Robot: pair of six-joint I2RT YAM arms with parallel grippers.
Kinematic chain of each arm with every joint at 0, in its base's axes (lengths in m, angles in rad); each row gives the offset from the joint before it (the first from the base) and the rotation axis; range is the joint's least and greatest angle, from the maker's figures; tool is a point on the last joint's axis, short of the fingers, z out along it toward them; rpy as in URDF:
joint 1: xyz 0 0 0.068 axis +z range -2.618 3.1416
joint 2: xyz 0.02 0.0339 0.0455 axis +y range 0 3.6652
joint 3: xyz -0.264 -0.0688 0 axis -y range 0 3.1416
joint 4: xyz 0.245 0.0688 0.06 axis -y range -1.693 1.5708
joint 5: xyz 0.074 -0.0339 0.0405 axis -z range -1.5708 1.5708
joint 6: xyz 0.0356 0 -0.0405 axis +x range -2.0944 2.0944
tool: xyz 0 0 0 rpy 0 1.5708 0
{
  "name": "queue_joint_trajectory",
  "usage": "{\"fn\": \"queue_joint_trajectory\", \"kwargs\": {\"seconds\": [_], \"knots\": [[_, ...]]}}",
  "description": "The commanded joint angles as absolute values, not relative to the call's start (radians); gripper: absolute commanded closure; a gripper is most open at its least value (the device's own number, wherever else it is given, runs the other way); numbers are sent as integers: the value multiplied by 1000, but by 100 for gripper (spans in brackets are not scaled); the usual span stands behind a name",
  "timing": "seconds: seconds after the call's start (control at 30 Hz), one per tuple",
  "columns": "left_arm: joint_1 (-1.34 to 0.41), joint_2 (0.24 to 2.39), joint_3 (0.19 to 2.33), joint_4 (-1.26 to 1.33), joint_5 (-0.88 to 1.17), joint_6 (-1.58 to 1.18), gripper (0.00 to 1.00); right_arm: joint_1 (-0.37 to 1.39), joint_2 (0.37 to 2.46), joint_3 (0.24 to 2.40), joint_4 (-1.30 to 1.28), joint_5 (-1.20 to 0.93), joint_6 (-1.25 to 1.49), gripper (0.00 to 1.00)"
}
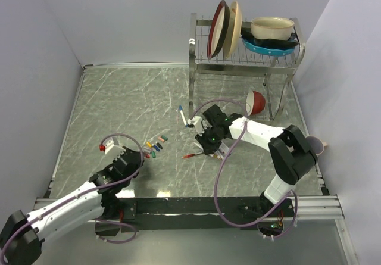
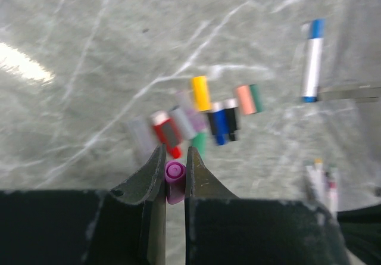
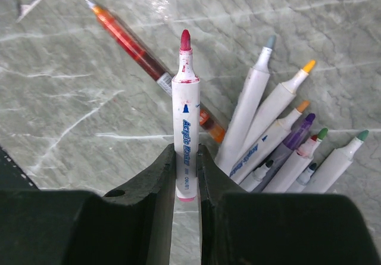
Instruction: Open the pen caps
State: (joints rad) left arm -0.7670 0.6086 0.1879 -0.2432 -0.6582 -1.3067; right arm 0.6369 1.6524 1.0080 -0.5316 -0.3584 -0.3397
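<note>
**Q:** What sits around your claws, and what crowds them?

**A:** Obs. 1: Your left claw (image 2: 175,155), low in its wrist view, is pinched narrow on a purple cap (image 2: 174,178). Just above it lies the heap of loose caps (image 2: 201,113): yellow, red, blue, green and pink. Some are touching, and the detail is blurred. Overhead, the heap lies left of centre on the grey table (image 1: 119,98), just beside that claw.

Obs. 2: Your right claw (image 3: 186,153) is closed on the barrel of a red-tipped pen (image 3: 185,92), its bare tip pointing up the frame. An orange pen (image 3: 143,50) slants from upper left toward centre and passes behind the held one. A fan of uncapped pens (image 3: 249,107) lies close by the right finger.

Obs. 3: A white pen (image 1: 181,116) with its blue cap (image 2: 317,28) on lies alone at the upper right of the left wrist view, apart from the heap.

**Q:** Containers?

**A:** The dish rack (image 1: 238,69) stands at the upper right overhead. It holds a red plate (image 1: 217,30) and a cream plate (image 1: 234,19), both on edge. It also holds a cream bowl (image 1: 272,27) sitting over a blue dish (image 1: 268,46). A red bowl (image 1: 256,101) sits tilted at the rack's foot, just above your right arm.
</note>
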Motion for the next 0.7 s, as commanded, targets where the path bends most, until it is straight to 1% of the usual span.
{"fn": "queue_joint_trajectory", "kwargs": {"seconds": [0.0, 0.1, 0.33, 0.5, 0.57, 0.67], "knots": [[-762, 684, 229, -258, -658, -1345, 99, 634, 1664, 1034, -519, -298, -325, 84], [-762, 715, 230, -241, -650, -1344, 98, 635, 1672, 1031, -509, -256, -308, 79], [-762, 710, 219, -225, -652, -1347, 96, 634, 1683, 1029, -489, -189, -281, 76], [-762, 703, 212, -229, -652, -1362, 94, 635, 1683, 1037, -497, -186, -284, 68], [-762, 707, 204, -221, -647, -1364, 93, 634, 1684, 1037, -503, -189, -288, 63], [-762, 721, 199, -210, -643, -1371, 92, 634, 1675, 1035, -503, -189, -290, 59]]}}
